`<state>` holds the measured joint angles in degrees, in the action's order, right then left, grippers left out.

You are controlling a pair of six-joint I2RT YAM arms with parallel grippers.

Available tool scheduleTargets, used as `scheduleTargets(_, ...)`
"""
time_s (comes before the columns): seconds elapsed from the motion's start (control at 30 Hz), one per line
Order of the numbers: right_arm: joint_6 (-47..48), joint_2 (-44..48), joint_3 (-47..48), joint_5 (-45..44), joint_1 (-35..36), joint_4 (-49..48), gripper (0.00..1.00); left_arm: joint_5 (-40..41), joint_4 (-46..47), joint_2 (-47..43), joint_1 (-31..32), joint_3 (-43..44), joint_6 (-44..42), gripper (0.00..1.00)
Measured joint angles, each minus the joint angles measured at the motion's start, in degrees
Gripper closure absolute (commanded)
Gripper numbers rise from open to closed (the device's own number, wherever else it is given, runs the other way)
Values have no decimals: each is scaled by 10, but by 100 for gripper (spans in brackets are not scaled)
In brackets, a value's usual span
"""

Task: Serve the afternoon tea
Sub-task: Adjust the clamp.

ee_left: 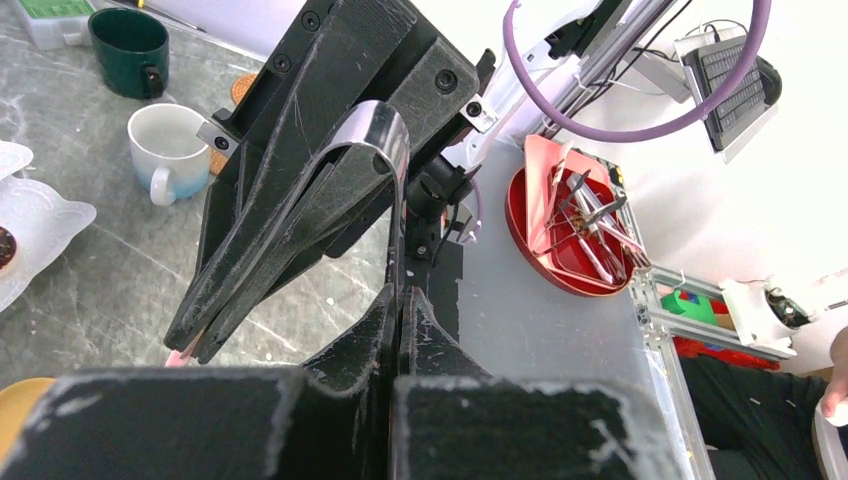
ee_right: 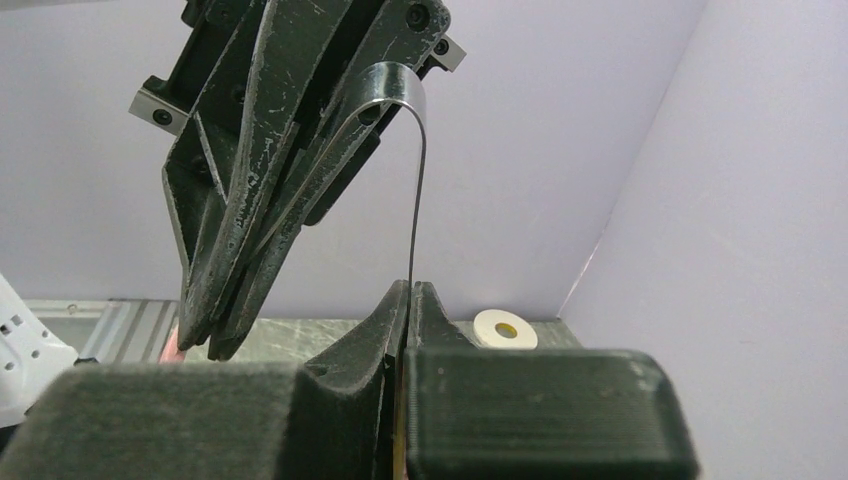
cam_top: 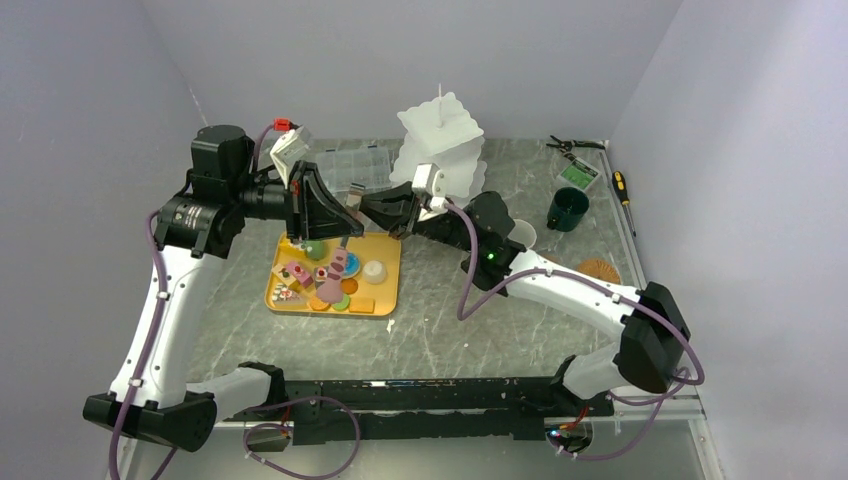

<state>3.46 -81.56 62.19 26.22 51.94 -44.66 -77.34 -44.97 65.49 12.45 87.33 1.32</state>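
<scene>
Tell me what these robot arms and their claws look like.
The left arm and right arm have white tube-like links and bulky black joints, with a purple cable along each. The left gripper and right gripper each have two black wedge-shaped fingers, scuffed pale. A green light glows on the right arm; a red plug sits near the left wrist.

— What closes the place in?
— Plain pale lilac walls: a back wall [cam_top: 400,50], a left wall [cam_top: 80,90] and a right wall [cam_top: 740,110], meeting at the bench's far corners.
— And the bench [cam_top: 430,345]?
— Grey, marble-veined top, evenly lit, soft shadows.
</scene>
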Motion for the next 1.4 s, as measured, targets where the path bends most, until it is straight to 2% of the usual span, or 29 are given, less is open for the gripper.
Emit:
scheduleTargets(0.57, -11, -19, 0, 1, -17, -42, 100, 4, 116, -5, -3, -32, 121, 97)
scheduleTargets(1.0, -28, -32, 4, 11, -24, -58, 100, 8, 138, -9, -3, -38, 146, 97)
scheduleTargets(1.2, -49, -31, 10, 33, -28, -45, 69, 7, 102, -10, -3, -38, 101, 97)
scheduleTargets(1.4, -85, -27, 10, 54, -32, -29, 64, 7, 5, -10, 0, -18, -3, 97)
